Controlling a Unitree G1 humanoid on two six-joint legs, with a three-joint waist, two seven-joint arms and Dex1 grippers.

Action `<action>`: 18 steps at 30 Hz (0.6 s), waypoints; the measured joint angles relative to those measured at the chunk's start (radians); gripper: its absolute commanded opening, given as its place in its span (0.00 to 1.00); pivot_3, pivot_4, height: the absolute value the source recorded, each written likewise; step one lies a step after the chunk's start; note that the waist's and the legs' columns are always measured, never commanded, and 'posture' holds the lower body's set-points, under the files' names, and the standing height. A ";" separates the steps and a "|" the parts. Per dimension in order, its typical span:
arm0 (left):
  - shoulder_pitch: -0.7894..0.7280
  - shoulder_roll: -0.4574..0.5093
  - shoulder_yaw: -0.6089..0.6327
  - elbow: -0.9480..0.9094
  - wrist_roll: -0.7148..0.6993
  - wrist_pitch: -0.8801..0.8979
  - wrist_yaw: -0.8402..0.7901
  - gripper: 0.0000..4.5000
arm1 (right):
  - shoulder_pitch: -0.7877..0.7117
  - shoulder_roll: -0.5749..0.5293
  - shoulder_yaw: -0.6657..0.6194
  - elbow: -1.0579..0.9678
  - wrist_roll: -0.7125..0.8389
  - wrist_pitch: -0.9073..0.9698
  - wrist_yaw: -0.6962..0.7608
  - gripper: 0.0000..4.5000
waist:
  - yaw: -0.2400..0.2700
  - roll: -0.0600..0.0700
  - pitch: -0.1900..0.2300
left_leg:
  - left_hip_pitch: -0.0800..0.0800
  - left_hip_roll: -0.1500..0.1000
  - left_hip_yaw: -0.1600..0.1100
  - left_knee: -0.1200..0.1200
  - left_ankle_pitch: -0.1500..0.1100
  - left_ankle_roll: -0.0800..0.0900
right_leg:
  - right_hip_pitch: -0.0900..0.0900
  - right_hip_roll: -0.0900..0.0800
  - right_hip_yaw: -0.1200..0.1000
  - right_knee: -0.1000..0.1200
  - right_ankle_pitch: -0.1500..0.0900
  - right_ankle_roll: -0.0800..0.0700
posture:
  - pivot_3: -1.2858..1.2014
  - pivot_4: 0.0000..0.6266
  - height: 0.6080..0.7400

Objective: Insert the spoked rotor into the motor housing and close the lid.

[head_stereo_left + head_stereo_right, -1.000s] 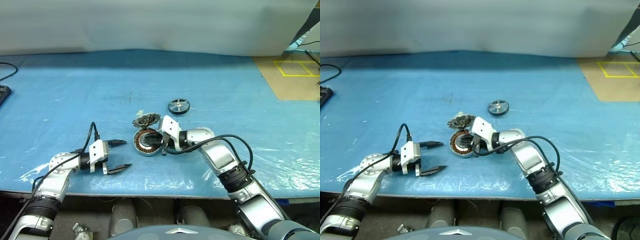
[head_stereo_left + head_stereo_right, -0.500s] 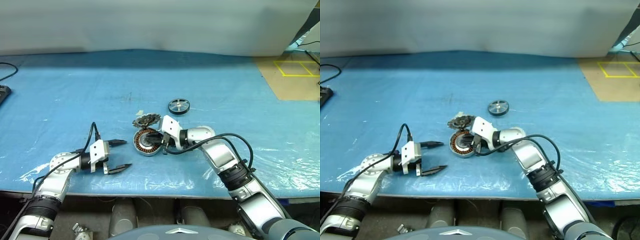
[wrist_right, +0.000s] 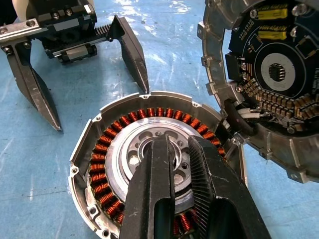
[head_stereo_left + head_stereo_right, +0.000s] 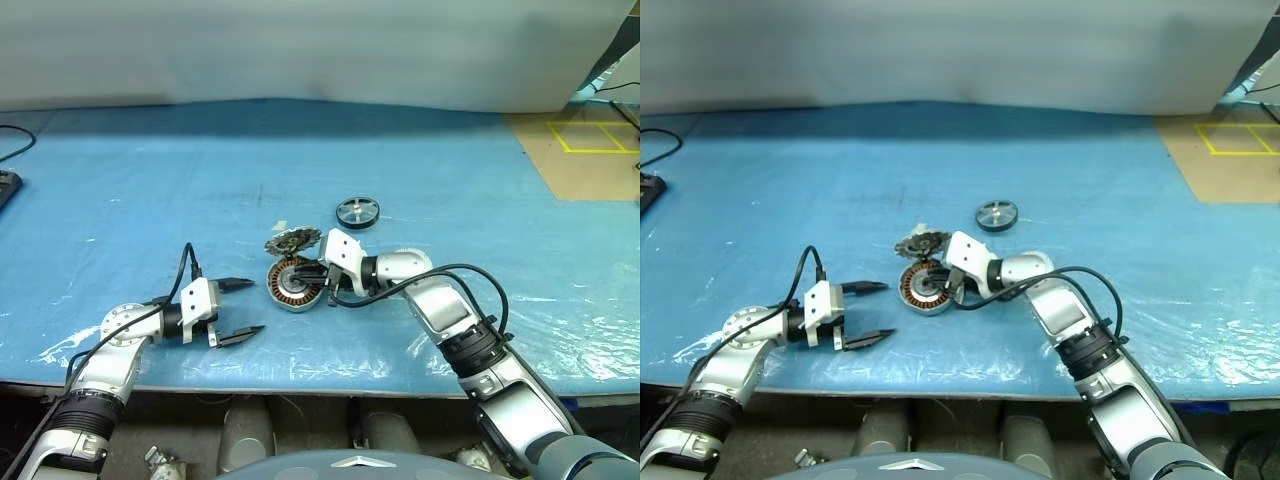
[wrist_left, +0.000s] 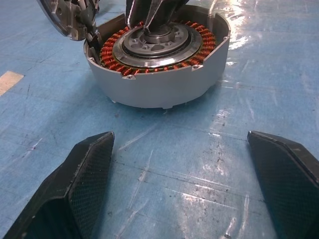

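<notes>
Nearest to me, my left gripper [image 4: 238,308] hangs low over the front of the bench [image 4: 140,190], its two black fingers [image 5: 79,184] spread wide with nothing between them. They point at the motor housing [image 4: 295,284], which sits just beyond their tips but apart from them on the blue sheet [image 4: 1140,200] that covers the bench.

The motor housing rests flat, open side up. From my left wrist I see its plain grey outer wall, and above that the ring of copper windings round the inside. A silvery round hub sits in the middle of it.

My right gripper [image 3: 174,159] reaches in from the right, angled down into the housing's centre. Its fingers are nearly pressed together and their tips sit on the central hub; I think they pinch that hub, though I cannot tell for sure from these angles.

The lid [image 3: 271,74] lies against the far rim of the housing, tilted up, inner face showing a dark circuit board with small parts. Short wires seem to join it to the housing.

Farther back and to the right, well apart from the rest, the spoked rotor [image 4: 358,212] lies flat on the sheet, untouched.

At the far right a brown floor patch carries yellow tape lines [image 4: 590,135].
</notes>
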 measured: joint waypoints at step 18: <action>0.011 0.000 -0.001 -0.077 0.002 0.063 0.033 1.00 | -0.019 -0.015 -0.008 -0.040 0.001 0.009 0.024 0.13 | 0.000 0.000 0.000 | 0.000 0.000 0.000 0.000 0.000 0.000 | 0.000 0.000 0.000 0.000 0.000 0.000 | 0.52 0.24 1.00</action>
